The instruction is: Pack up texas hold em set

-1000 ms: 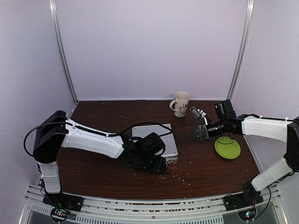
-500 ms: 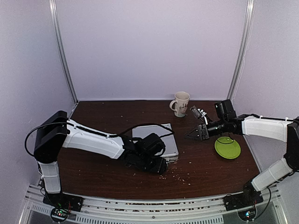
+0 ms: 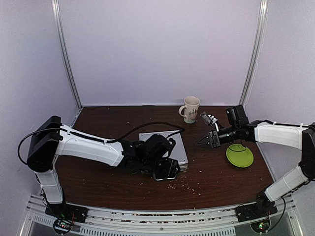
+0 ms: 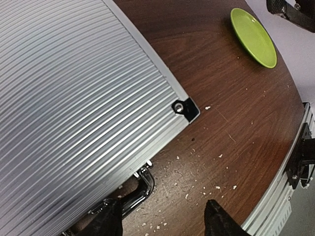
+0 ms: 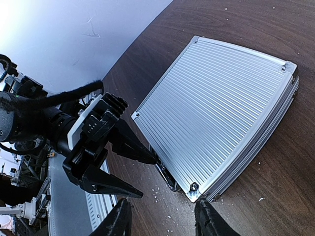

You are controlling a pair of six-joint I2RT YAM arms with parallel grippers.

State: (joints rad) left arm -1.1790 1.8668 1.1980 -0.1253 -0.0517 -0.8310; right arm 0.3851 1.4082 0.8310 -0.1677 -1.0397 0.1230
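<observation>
The case point(image 3: 178, 147) was found shut near the desk's front edge. The left gripper point(image 4: 162, 219) was held open at its handle point(image 4: 140, 189), and a clasp there was judged next. The right gripper point(image 3: 202, 142) was held open, empty.

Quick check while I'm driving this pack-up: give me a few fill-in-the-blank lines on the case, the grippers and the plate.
1. The silver case lies flat on the table with its lid ____.
2. The left gripper sits by the case's metal ____, with its jaws open.
3. The right gripper hovers between the case and the ____ plate, holding nothing.

Missing words: closed; handle; green.
</observation>
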